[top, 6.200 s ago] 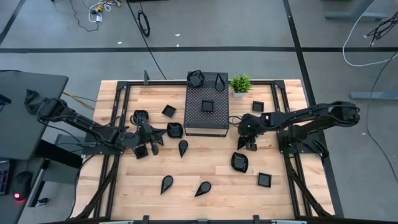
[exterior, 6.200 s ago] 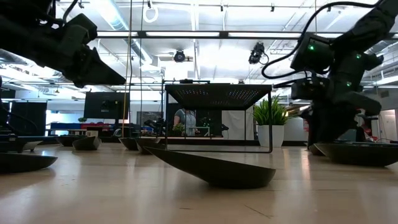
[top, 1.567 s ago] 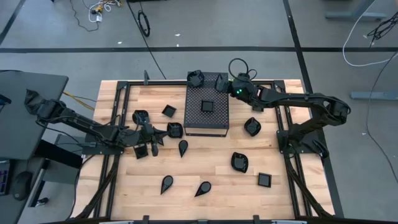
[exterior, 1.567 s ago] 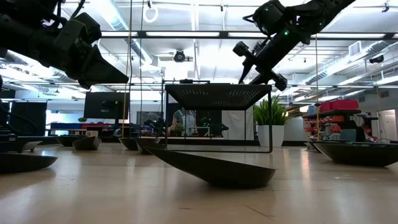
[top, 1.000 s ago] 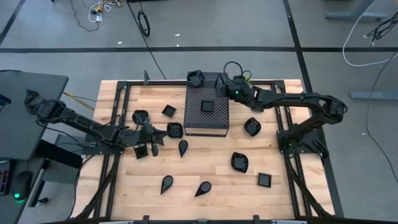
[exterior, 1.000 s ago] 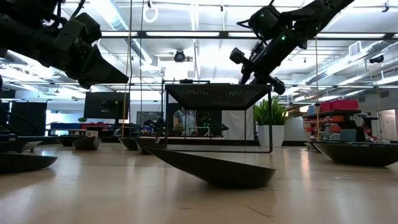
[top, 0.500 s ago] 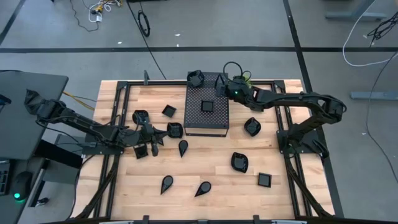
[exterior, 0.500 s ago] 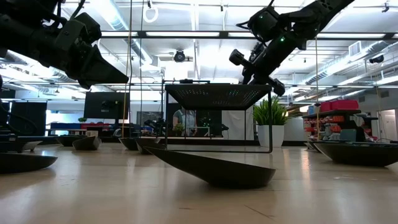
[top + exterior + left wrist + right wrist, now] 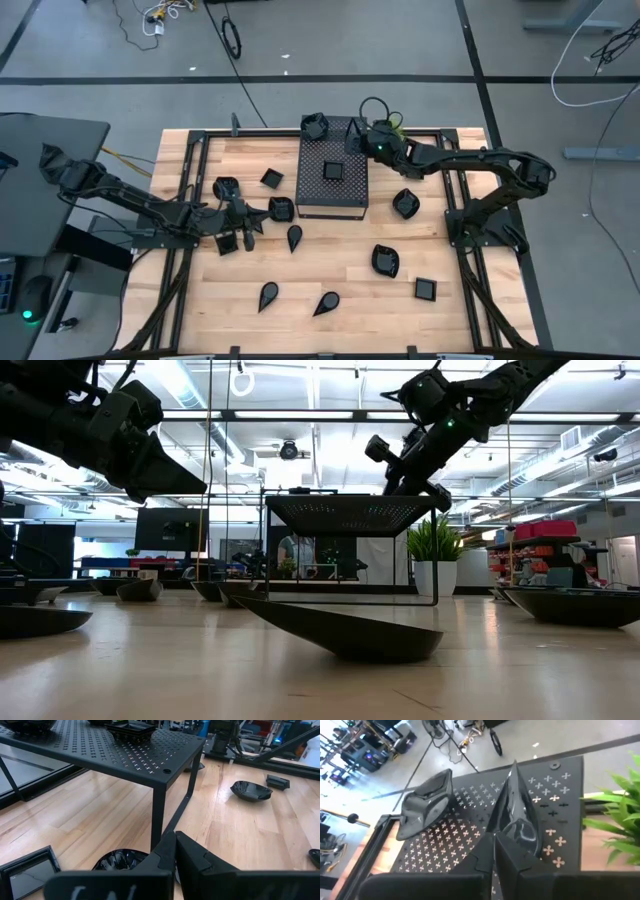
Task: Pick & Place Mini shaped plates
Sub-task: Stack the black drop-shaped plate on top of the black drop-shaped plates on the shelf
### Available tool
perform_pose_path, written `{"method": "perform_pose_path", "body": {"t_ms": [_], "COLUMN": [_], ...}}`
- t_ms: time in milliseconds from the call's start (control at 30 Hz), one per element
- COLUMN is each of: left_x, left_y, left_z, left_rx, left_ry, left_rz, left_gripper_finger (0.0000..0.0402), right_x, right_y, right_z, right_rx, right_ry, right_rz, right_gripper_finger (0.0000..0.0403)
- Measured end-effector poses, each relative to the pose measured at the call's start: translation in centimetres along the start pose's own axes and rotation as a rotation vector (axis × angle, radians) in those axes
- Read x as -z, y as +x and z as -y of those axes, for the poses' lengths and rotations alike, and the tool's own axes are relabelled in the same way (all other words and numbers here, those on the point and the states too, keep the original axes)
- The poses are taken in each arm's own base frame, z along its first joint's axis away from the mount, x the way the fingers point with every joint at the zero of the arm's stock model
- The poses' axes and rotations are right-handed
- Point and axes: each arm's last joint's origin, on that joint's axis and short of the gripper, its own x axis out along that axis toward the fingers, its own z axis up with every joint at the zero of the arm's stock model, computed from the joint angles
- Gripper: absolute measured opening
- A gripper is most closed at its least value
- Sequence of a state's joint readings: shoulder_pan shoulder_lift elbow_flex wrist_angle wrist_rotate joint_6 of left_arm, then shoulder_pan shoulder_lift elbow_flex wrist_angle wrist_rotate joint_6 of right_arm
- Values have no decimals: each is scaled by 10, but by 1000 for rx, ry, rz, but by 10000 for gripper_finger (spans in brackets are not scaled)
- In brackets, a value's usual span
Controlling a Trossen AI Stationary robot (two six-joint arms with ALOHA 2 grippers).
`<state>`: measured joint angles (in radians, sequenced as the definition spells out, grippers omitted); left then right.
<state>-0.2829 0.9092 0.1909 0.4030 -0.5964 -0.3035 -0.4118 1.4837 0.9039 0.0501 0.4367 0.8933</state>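
Wooden table (image 9: 330, 270) spread wide under both arms. Centre back, perforated black stand (image 9: 332, 181), already carrying a square plate (image 9: 333, 171) mid-top and a rounded plate (image 9: 314, 126) at its far left corner. Scattered mini shaped plates (image 9: 385, 261) lying all over the boards, left and right of the stand. Over the stand's far right corner, right gripper (image 9: 356, 136), fingers clamped on a teardrop plate (image 9: 520, 815) tilted just above the perforated top. Down at the table's left, left gripper (image 9: 247, 222) held well above the boards by the stand's near left corner, fingers pressed together, grasping nothing.
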Motion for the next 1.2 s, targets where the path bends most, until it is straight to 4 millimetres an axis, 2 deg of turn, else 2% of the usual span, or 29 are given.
{"method": "perform_pose_path", "body": {"t_ms": [233,900,1200], "left_x": [0,0,0], "left_y": [0,0,0], "left_z": [0,0,0], "left_rx": [0,0,0], "left_ry": [0,0,0], "left_rz": [0,0,0], "left_gripper_finger": [16,16,16], "right_x": [1,2,-4], "right_y": [1,1,1], "right_z": [8,12,2], "right_rx": [80,104,14], "right_ry": [17,45,9], "right_rz": [-4,-40,21], "right_gripper_finger": [10,5,9]}}
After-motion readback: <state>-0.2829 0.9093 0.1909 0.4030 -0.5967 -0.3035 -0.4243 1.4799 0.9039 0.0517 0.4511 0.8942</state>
